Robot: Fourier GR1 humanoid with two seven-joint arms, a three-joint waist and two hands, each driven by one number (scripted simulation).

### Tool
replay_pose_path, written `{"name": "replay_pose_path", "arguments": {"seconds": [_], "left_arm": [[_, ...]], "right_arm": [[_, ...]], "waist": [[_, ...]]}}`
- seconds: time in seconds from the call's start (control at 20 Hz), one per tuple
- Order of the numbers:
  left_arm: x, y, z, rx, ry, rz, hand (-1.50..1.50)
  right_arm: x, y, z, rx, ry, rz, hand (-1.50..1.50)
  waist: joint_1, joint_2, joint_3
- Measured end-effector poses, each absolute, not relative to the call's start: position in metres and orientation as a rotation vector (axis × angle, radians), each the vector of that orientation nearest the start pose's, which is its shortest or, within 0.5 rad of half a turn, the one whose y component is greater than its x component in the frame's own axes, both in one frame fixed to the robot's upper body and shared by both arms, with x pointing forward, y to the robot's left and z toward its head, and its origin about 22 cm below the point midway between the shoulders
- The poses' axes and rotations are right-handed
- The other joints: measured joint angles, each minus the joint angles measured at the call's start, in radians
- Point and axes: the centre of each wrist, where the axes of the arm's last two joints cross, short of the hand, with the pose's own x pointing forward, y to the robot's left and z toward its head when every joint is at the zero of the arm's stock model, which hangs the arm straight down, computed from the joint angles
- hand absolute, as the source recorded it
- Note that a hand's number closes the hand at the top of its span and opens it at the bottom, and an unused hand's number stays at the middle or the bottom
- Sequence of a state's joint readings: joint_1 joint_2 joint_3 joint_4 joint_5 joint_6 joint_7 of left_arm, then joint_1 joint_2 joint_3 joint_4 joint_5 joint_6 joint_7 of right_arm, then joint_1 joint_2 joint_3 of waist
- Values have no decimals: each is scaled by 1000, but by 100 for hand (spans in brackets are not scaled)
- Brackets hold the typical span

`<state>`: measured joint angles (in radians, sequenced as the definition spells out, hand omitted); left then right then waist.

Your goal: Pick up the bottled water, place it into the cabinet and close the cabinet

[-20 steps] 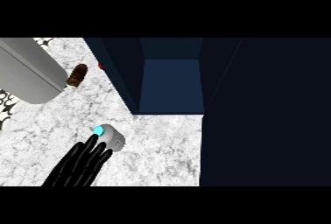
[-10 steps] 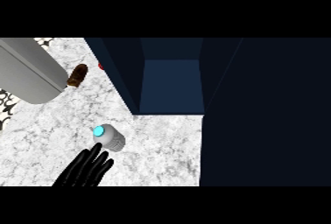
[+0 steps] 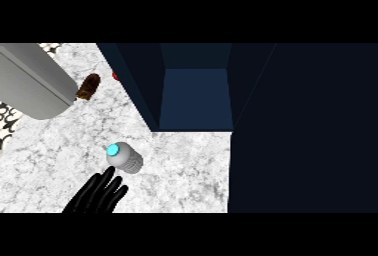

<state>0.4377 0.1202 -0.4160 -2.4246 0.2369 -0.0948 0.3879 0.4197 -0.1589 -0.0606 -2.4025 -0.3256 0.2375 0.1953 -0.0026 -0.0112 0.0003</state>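
Hazard: the clear plastic water bottle with a cyan cap [image 3: 127,160] appears to stand upright on the white marbled counter [image 3: 184,170], near the front of the open dark-blue cabinet [image 3: 196,97], so a glancing approach could tip it over. The black left hand [image 3: 94,196] holds nothing. Its fingers are straight and spread, with the tips just beside the bottle and no contact visible.

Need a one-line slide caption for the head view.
Open left hand near the bottled water on the counter; cabinet open beyond.
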Motion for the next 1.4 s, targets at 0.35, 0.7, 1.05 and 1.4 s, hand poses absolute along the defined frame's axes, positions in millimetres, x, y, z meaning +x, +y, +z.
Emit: {"name": "replay_pose_path", "arguments": {"seconds": [0.35, 0.7, 1.05, 1.4], "left_arm": [[111, 207, 126, -401, -1607, -116, -150], [114, 230, 122, -269, -1638, -108, -150], [129, 251, 109, -235, -1639, -88, -150], [158, 272, 76, -201, -1635, -134, -150]], "right_arm": [[115, -275, 132, 161, -1827, 129, -150], [107, -283, 129, 149, -1821, 143, -150], [98, -292, 126, 142, -1822, 153, -150], [93, -298, 123, 150, -1821, 162, -150]], "waist": [[-1, 2, -1], [-8, 4, -1], [-17, 6, -2], [-23, 8, -2]]}}
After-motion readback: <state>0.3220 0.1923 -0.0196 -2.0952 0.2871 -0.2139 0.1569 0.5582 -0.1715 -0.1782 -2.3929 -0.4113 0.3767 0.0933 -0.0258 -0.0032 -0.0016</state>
